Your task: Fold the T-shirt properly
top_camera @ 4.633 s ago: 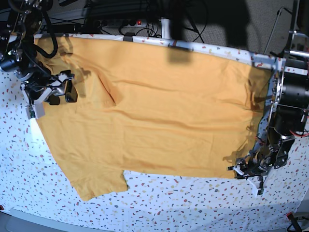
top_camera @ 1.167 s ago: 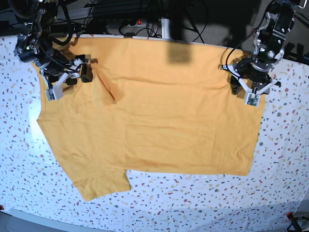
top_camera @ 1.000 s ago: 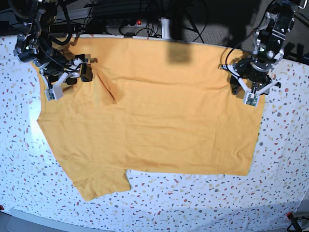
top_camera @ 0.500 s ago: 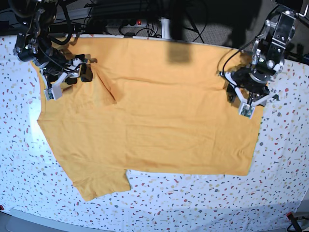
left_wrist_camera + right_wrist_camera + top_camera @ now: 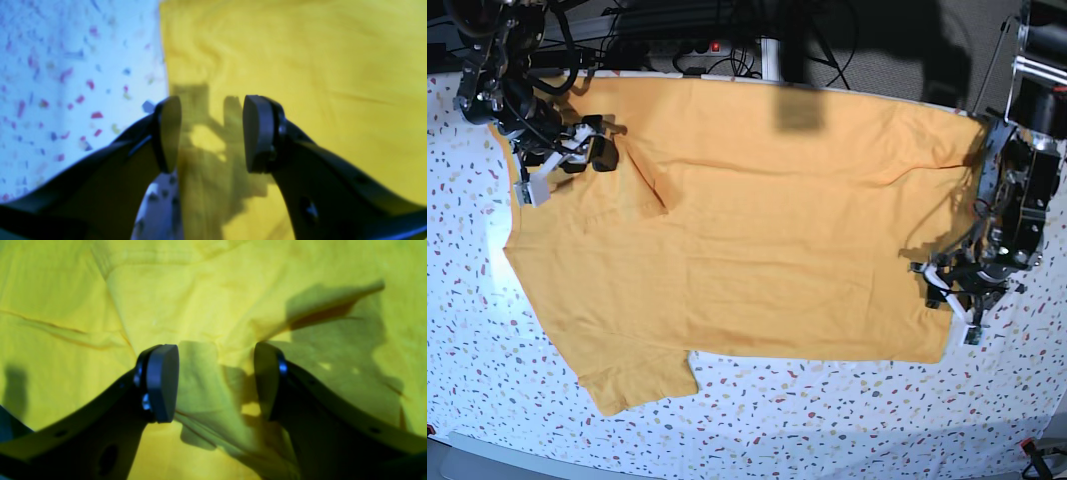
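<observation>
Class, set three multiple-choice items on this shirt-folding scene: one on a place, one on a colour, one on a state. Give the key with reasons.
1. Where is the left tool?
A. over the T-shirt's side edge, near a corner
B. at the collar
C. off the table

2. What colour is the T-shirt?
A. blue
B. mustard yellow
C. white

3. How do the right tool's jaws stand?
A. shut on a sleeve
B. shut on nothing
C. open over the cloth

Key: A, its wrist view shows the shirt's edge against the speckled table cover; B, seen in every view; C, a gap shows between the pads.
</observation>
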